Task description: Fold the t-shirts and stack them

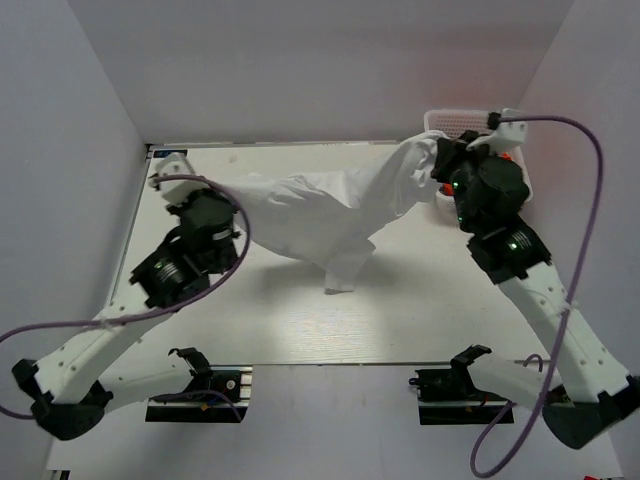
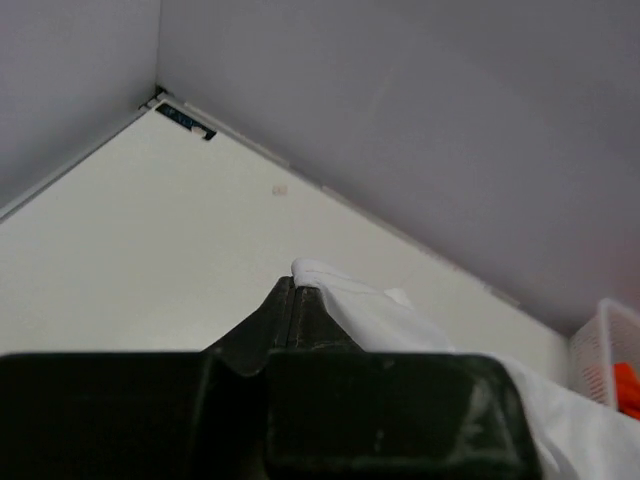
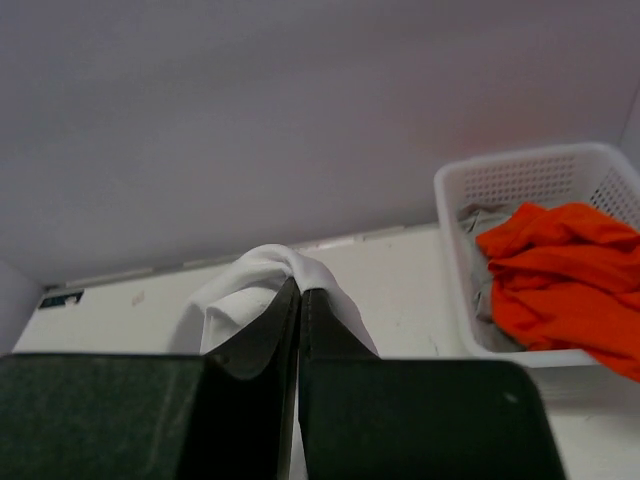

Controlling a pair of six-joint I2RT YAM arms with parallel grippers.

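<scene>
A white t-shirt (image 1: 320,210) hangs stretched between my two grippers above the table, sagging in the middle with a flap touching the table. My left gripper (image 1: 235,205) is shut on its left edge; in the left wrist view the cloth (image 2: 380,315) bunches over the closed tips (image 2: 293,285). My right gripper (image 1: 443,150) is shut on its right end, near the basket; in the right wrist view the cloth (image 3: 250,275) drapes over the closed tips (image 3: 300,287). An orange t-shirt (image 3: 560,265) lies in the white basket (image 3: 455,270).
The white basket (image 1: 455,120) stands at the back right corner against the wall, with a grey garment (image 3: 485,220) under the orange one. Walls enclose the table at back and sides. Two black brackets (image 1: 200,370) sit at the near edge.
</scene>
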